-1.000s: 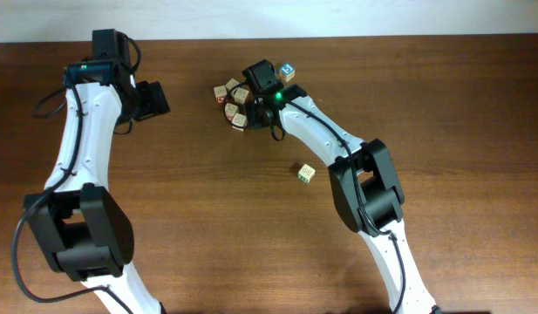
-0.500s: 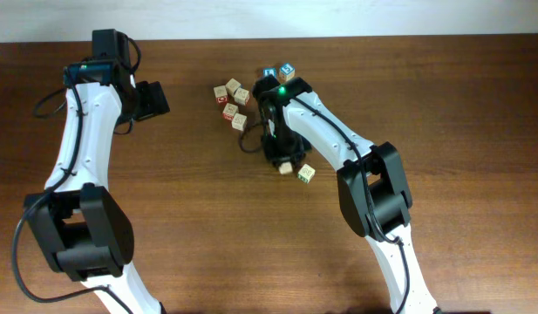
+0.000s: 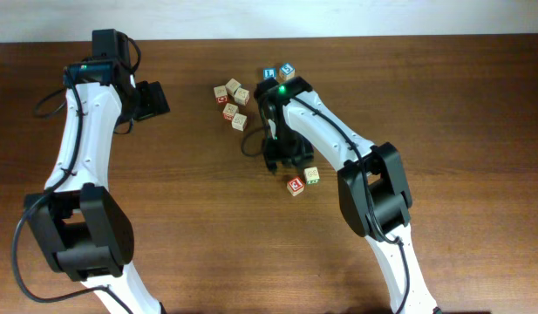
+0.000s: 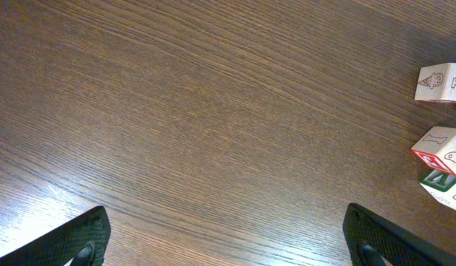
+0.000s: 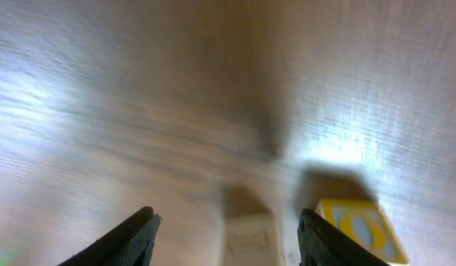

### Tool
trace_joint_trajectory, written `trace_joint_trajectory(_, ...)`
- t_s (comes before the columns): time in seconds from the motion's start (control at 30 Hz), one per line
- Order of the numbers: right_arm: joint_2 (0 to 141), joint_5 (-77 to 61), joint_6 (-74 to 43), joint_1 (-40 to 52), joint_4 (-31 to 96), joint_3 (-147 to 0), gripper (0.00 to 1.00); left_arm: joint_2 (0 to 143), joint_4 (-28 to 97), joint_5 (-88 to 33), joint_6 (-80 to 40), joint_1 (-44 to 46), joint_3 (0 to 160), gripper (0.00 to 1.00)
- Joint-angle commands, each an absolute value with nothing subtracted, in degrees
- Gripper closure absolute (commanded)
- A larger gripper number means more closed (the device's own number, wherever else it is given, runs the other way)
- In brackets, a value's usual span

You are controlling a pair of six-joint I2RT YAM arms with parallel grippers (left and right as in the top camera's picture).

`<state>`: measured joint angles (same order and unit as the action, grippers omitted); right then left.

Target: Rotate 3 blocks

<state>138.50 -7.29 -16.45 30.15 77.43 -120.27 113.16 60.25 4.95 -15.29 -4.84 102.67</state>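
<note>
The right claw (image 5: 228, 216) points down at the counter (image 3: 443, 105) with its jaws well apart. A pale block stands on the wood between them, with a gap on either side, so the claw holds nothing. The wrist view is blurred, and I cannot read that block's faces there. Overhead, the block just below the claw is the red block (image 3: 295, 185), so it is probably the same one. Just beside it, close but perhaps not touching, sits the yellow block (image 3: 312, 175), whose yellow face also shows to the right in the wrist view.

This looks like the end of one turn-and-set-down. Two blocks lie apart from the cluster (image 3: 232, 103), which is up and to the left, and a third has yet to be done. The next move should be a straight lift clear of the red block without nudging its neighbour. After that comes a reach back to the cluster for one cube that can be gripped without dragging the rest.

The left claw (image 4: 228, 222) hangs fully open and empty near the cluster's edge.

Only the overhead view shows the red letter, the blue cubes (image 3: 278, 72) behind the arm and the whole layout. Only the right wrist view shows the gaps between jaws and block. The left wrist and overhead views both show the side faces of the nearest cluster cubes.
</note>
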Motion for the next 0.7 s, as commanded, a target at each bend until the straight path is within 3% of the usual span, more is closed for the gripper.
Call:
trace_joint_trajectory(0.0,136.3,-8.8,-13.8,30.7,67.1,-125.7,0.34,113.5,60.3,4.3,-16.1,-4.7,103.8,0.01)
trace_joint_trajectory(0.13,137.9,-8.4,-14.4,31.1,49.1,-124.8,0.31,113.5,60.3,4.3,-16.0,-4.7,103.8,0.01)
trace_joint_trajectory(0.23,140.2,-7.9,-21.9,31.4,42.8,-124.7,0.31,113.5,60.1,4.3,-16.0,-4.7,103.8,0.01)
trace_joint_trajectory(0.37,142.4,-0.9,-31.1,32.5,39.5,-124.7,0.33,113.5,60.0,4.3,-16.0,-4.7,103.8,0.01)
trace_joint_trajectory(0.67,144.9,9.2,-34.0,36.0,38.8,-124.5,0.46,113.5,60.1,4.3,-16.0,-4.7,103.8,0.01)
